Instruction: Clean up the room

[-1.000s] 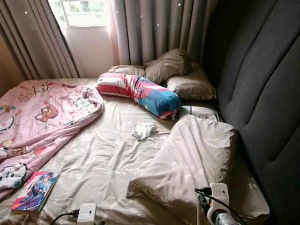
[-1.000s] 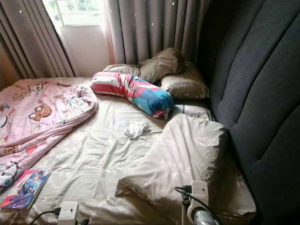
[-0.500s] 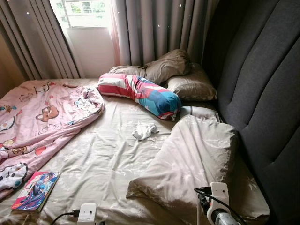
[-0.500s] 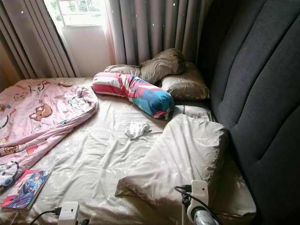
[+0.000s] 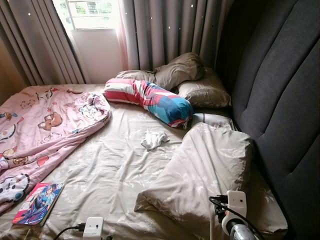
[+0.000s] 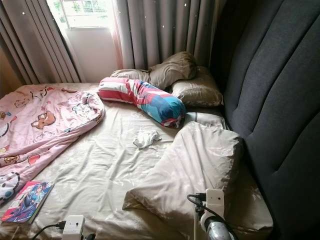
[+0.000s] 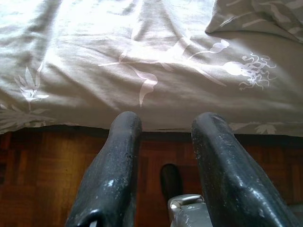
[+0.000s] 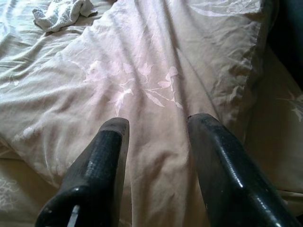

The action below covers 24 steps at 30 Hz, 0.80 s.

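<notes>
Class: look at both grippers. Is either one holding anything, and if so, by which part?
Nothing is held. The right gripper hangs open above the beige pillow; the left gripper is open by the bed edge, fingers empty.

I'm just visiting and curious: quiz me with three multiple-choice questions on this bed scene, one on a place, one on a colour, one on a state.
1. Where does the book lie?
A. on the headboard
B. by the pink blanket
C. under the window

2. The curtains are:
A. grey
B. yellow
C. green

3. The right gripper is:
A. shut on a sock
B. open, over the big pillow
C. holding the book

Answers: 1 B, it lies at the blanket's near edge. 2 A, the folds are grey. 3 B, the fingers stand apart over beige fabric.
</notes>
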Motion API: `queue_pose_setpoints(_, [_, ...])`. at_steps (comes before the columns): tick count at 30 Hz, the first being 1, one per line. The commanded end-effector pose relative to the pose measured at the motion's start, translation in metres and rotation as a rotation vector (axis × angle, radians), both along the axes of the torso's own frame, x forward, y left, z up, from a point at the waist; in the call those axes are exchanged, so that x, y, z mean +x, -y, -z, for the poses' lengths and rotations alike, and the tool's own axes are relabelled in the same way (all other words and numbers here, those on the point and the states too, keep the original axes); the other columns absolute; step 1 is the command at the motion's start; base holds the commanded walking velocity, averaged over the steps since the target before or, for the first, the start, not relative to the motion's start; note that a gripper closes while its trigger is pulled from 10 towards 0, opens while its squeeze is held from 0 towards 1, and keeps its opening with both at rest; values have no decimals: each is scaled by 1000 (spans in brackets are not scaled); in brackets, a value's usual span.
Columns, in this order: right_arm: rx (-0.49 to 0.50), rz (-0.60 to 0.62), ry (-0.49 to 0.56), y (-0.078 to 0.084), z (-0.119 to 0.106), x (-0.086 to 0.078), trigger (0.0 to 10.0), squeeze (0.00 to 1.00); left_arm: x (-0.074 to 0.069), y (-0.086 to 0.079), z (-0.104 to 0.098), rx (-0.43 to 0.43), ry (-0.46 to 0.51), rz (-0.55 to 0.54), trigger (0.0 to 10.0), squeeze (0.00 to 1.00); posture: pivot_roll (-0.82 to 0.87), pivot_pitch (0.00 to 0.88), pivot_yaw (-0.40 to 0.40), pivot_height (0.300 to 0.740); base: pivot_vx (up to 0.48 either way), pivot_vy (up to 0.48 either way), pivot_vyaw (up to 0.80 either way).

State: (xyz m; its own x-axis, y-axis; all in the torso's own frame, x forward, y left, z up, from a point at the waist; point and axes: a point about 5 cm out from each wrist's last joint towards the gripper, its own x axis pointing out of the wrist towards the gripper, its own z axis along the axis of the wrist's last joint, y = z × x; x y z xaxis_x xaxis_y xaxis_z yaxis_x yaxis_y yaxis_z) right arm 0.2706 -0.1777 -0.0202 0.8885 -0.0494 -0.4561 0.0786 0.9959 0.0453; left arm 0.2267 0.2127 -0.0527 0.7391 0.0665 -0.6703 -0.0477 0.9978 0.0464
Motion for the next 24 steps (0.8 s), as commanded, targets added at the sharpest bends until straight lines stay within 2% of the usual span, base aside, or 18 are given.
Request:
queue_pose_setpoints(1, [6, 15, -4, 0, 2, -2, 10000, 0, -5, -2, 3, 2, -29, -9, 10000, 0, -60, 9, 8, 716, 0, 0, 0])
queue_pose_setpoints(7, [-6, 12, -16, 0, 3, -3, 10000, 0, -2, -1, 2, 1, -17, -8, 10000, 0, -59, 12, 8, 661, 0, 0, 0])
queue_pose_setpoints(12, [-8, 11, -15, 0, 2, -3, 10000, 0, -1, 0, 1, 1, -13, -6, 10000, 0, -59, 12, 8, 637, 0, 0, 0])
queue_pose_setpoints(20, [-12, 14, -6, 0, 2, -2, 10000, 0, -2, 0, 2, 3, -16, -4, 10000, 0, -56, 16, 9, 637, 0, 0, 0])
queue_pose_setpoints(24, [17, 11, 5, -1, 1, -2, 10000, 0, -2, 0, 2, 5, -19, -4, 10000, 0, -56, 16, 9, 637, 0, 0, 0])
